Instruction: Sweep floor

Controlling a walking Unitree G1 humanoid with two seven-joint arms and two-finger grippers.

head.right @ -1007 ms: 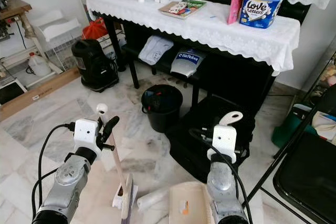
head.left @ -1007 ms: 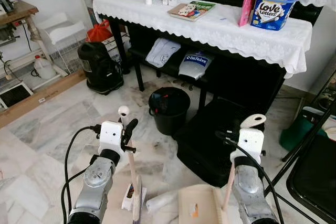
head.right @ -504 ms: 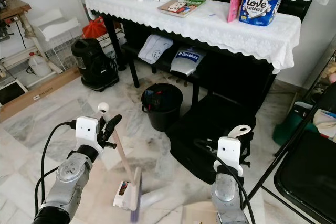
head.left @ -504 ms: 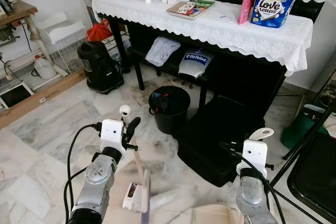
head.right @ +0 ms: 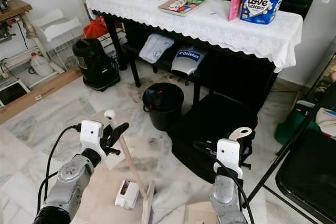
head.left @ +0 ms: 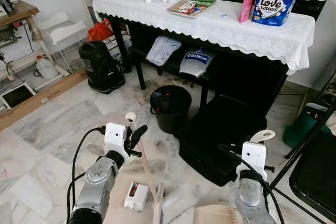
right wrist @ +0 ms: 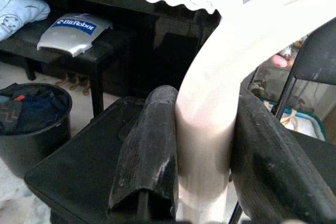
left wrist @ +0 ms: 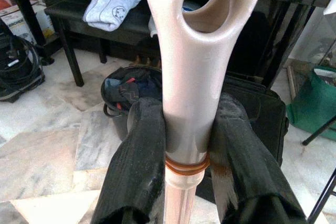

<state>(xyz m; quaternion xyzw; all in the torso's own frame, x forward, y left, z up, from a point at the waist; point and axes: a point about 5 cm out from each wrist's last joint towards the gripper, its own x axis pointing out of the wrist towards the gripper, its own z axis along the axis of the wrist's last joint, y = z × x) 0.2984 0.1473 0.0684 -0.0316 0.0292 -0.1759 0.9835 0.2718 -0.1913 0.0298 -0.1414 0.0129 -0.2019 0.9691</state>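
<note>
The left tool (head.left: 132, 136) is clamped on the top of the broom handle (head.left: 143, 156), both black fingers (left wrist: 137, 166) pressed against the pale grip just under its hanging loop, as the left wrist view makes plain. Held that high, the arm can likely swing the slanted stick so the broom head (head.left: 158, 207) drags across the marble floor (head.left: 58, 124). The head sits low in front of the robot, just beside a small white box (head.left: 136, 196) lying on the floor, probably one of the things to be swept up.

The right tool (head.left: 255, 148) is clamped on the curved handle of the dustpan (head.left: 215, 215), whose cream pan rests at the lower edge of the left eye view, near the broom head. Keeping it there puts the pan where the sweepings should arrive.

A black bin (head.left: 170, 107) with dark cloths in it stands ahead, between the robot and the cloth-covered surface (head.left: 220, 24), and beside a black case (head.left: 220, 135) on the floor; it looks like the natural place to empty the pan.

Counted: one broom, one dustpan, one bin, one white box on the floor, two tools, both occupied. The sweep seems to be mid-stroke, with the box not yet in the pan.
</note>
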